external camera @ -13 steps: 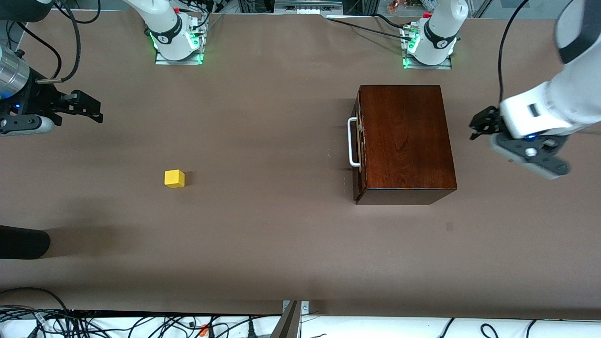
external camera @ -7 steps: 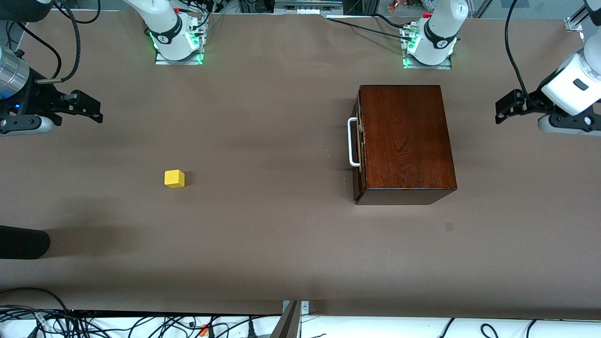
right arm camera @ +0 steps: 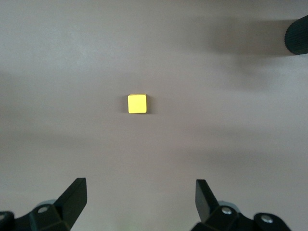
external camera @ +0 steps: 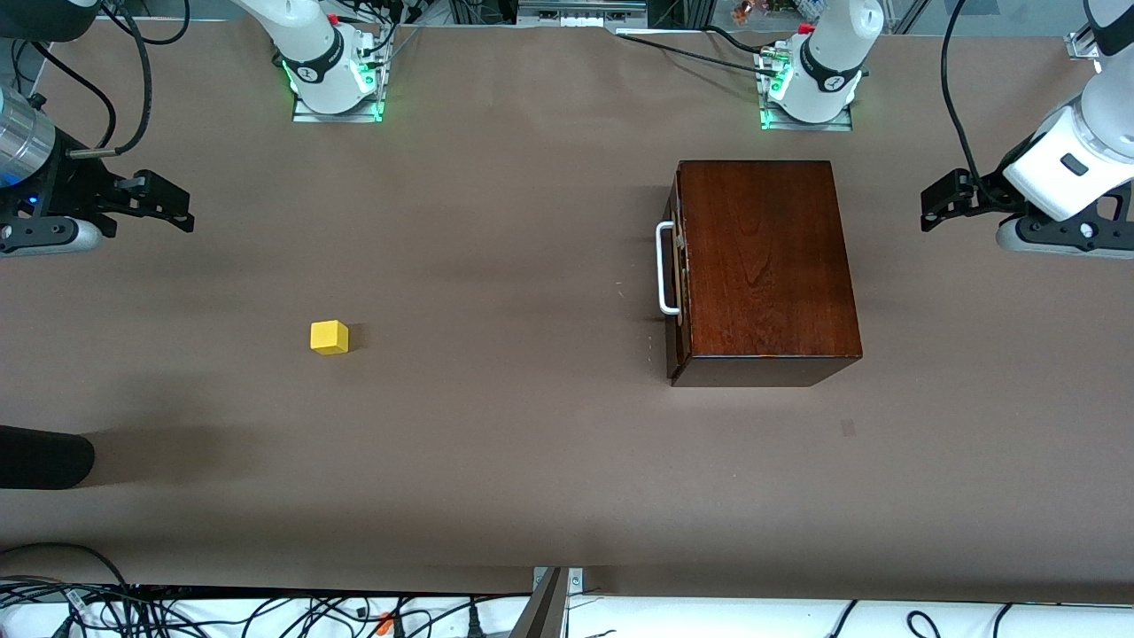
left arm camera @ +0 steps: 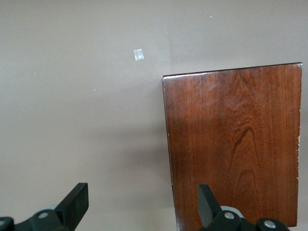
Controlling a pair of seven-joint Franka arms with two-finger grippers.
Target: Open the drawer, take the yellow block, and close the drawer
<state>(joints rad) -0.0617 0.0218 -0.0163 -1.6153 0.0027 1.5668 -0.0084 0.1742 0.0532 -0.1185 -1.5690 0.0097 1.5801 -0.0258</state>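
Left claw (external camera: pixel 941 202) hangs wide open over bare bench (external camera: pixel 532 443) at the left arm's end, beside the box (external camera: pixel 766 266). Right claw (external camera: pixel 168 206) likewise spread wide, holding nothing, over the right arm's end. I see the drawer (external camera: pixel 678 275) shut, white handle (external camera: pixel 663 268) untouched. Yellow block (external camera: pixel 329 338) sits out on the bench (well apart from the box), toward the right arm's end.

White arms (external camera: pixel 1076 151); black fingers (left arm camera: pixel 74 204); green-lit bases (external camera: pixel 337 84); black cables (external camera: pixel 957 106).
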